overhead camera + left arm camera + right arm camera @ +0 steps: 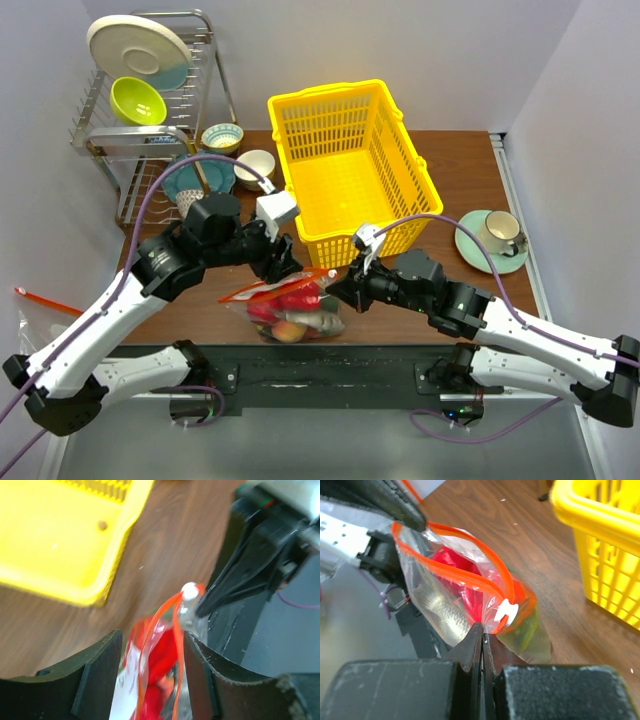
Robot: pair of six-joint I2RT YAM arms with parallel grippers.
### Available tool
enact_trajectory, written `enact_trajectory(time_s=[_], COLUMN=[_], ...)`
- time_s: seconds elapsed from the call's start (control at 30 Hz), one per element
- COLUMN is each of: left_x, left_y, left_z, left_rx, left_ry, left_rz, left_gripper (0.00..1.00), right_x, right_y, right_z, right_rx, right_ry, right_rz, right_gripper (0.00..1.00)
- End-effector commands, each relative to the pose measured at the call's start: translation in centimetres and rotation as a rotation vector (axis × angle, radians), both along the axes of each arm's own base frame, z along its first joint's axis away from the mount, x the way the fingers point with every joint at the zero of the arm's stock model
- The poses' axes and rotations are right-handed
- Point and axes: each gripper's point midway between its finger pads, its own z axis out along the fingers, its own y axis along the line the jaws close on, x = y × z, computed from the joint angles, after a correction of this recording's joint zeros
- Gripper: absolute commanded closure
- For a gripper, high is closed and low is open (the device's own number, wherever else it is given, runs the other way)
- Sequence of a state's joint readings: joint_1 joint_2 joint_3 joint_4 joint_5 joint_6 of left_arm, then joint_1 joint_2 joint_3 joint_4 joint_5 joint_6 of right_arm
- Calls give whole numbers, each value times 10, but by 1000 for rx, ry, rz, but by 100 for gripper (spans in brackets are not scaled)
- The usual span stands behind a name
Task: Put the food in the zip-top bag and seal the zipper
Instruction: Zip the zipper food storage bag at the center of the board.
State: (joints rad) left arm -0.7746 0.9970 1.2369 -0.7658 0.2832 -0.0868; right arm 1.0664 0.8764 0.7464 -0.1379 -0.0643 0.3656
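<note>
Bright, even light, soft shadows; left wrist view blurry, glare on zip-top bag (445, 612).

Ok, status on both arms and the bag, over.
Left fingers open astride zipper. Right fingers shut on zip-top bag by white slider. Food inside, zipper unsealed. Yellow basket behind, not blocking.

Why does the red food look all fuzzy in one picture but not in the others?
Left wrist view: the camera is moving with the left arm, so the zip-top bag and the food smear. Right wrist view: the bag looks sharper, with whitish glare on its plastic. Top view: crisp and evenly lit, only soft shadows.
</note>
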Motion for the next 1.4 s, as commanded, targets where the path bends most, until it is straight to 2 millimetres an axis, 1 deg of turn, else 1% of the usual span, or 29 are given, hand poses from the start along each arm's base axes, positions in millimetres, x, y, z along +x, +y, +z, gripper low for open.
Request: enact_trajectory(time_s=[0.0,0.03,0.1,0.17,0.27,0.3,0.47,0.5,0.53,0.6,0.8,0.97,1.1,1.2,1.23,1.3,1.33,1.37], left_x=[-16,-17,-21,-22,-28,-31,-43,-49,-52,-57,-58,-60,-59,-58,-58,-57,-57,-57], left_y=[-34,-39,-42,-45,-51,-54,-60,-61,-61,-63,-64,-64,-64,-63,-63,-62,-61,-60], left_z=[35,33,28,25,26,29,24,25,22,23,10,3,-3,-2,-2,-3,-4,-5], left_rx=[-93,-86,-73,-72,-102,-127,-175,-191,-197,-217,-212,-212,-205,-204,-205,-199,-195,-190], left_ry=[-100,-88,-91,-83,-67,-66,-36,-26,-12,-7,24,46,58,47,45,49,50,54], left_rz=[-299,-332,-390,-413,-461,-486,-561,-594,-610,-643,-653,-656,-645,-633,-631,-622,-618,-614], left_gripper=[44,44,44,45,46,46,45,45,45,46,50,57,58,65,72,77,83,87], right_x=[-13,-16,-19,-23,-27,-28,-34,-35,-36,-37,-40,-41,-41,-40,-40,-39,-39,-39], right_y=[12,13,13,14,14,14,15,15,15,15,14,14,14,13,13,12,12,11], right_z=[49,50,56,61,65,66,69,68,69,71,75,76,76,74,73,73,73,73], right_rx=[124,126,140,148,152,153,155,154,156,162,175,176,173,166,165,166,167,166], right_ry=[-122,-131,-146,-158,-168,-171,-183,-184,-188,-194,-204,-208,-209,-207,-207,-206,-206,-207], right_rz=[126,147,168,194,222,227,269,276,281,290,305,310,311,304,302,294,291,288], right_gripper=[100,100,100,100,100,100,100,100,100,100,100,100,100,100,100,100,100,100])
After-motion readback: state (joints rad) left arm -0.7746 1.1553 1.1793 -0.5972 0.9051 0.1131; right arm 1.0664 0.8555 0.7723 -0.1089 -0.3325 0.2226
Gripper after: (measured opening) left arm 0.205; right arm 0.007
